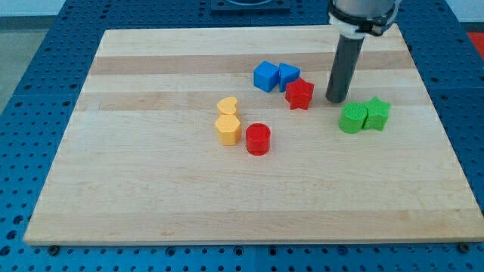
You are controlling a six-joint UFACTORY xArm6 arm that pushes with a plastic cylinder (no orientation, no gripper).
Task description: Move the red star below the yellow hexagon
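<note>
My tip (pixel 336 99) just right of red star (pixel 299 94) (no hand fitted, only rod). Risk: leftward push jams star against blue blocks (pixel 275 76), missing yellow hexagon (pixel 228 129); red cylinder (pixel 258 139) crowds target.

Bright, even light (soft shadows), sharp focus.

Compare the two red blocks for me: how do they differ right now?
The red star has points; the red cylinder is round with a flat top. The star sits toward the view's top, against the blue blocks, with my tip just to its right; the cylinder sits lower, beside the yellow hexagon, far from my tip. Both are the same red, look similar in size, and rest on the wooden board.
</note>
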